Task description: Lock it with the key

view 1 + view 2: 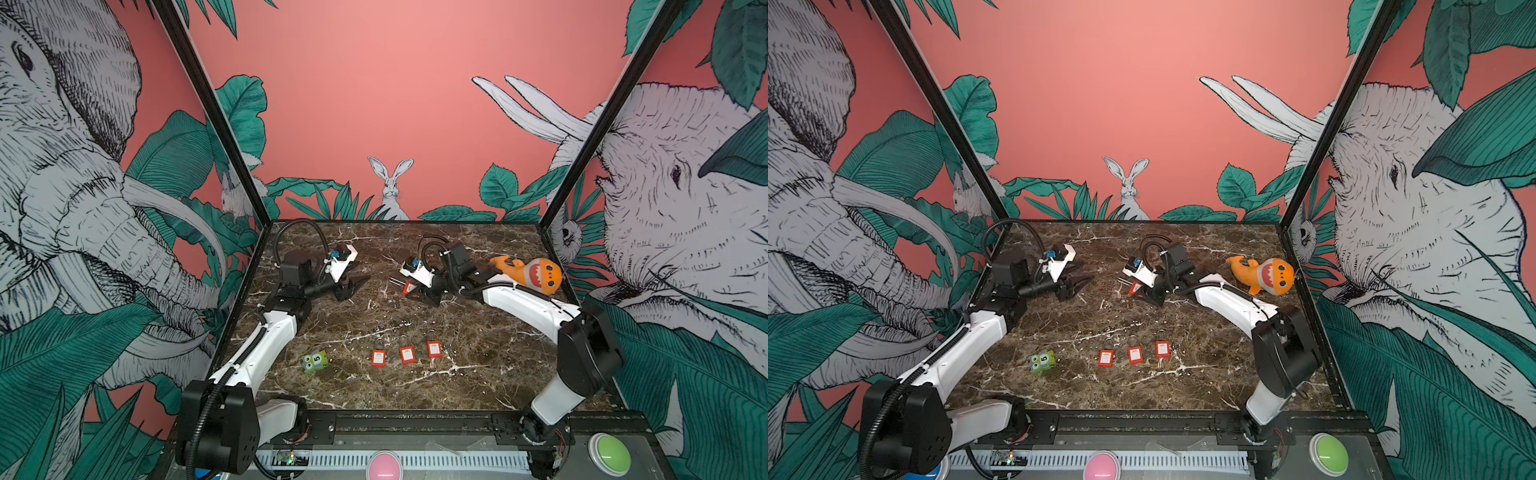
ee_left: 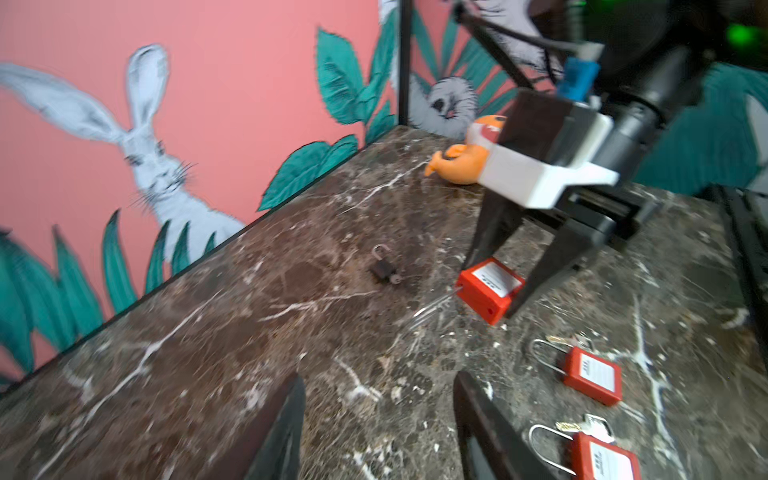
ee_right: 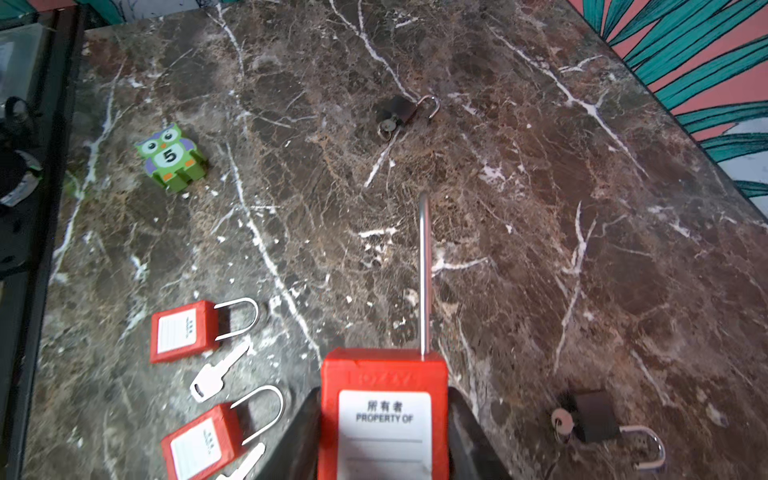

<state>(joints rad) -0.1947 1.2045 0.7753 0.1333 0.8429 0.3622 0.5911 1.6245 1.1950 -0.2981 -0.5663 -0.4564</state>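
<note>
A red plastic padlock with a white label and a long thin steel loop (image 3: 384, 415) is pinched by the right gripper (image 2: 490, 290). It is held up above the brown marble table (image 1: 478, 332), toward the back. The left gripper (image 1: 358, 287) is held near it, with its jaws spread and nothing between them. No key is seen in the held lock. Flat silver keys (image 3: 216, 376) are seen lying on the table beside the three other red padlocks (image 1: 407, 355) near the front edge, well away from both grippers.

A few things could go wrong from here:

- A key is thin and lies flat, so it could be pushed along the smooth table instead of being picked up.
- It could be picked up crooked, and then it would not go into the hole.
- The wrong key could be taken, since it cannot be told which key goes with which lock.
- The key end of the held lock cannot be seen. It seems to be facing back between the right jaws, so the way in may be blocked.
- If the key is pushed in hard, the lock could be turned or slid in the grip, because only its two smooth sides are pressed.
- The long loop sticks far out and could be bumped on the table or on the left gripper.
</note>
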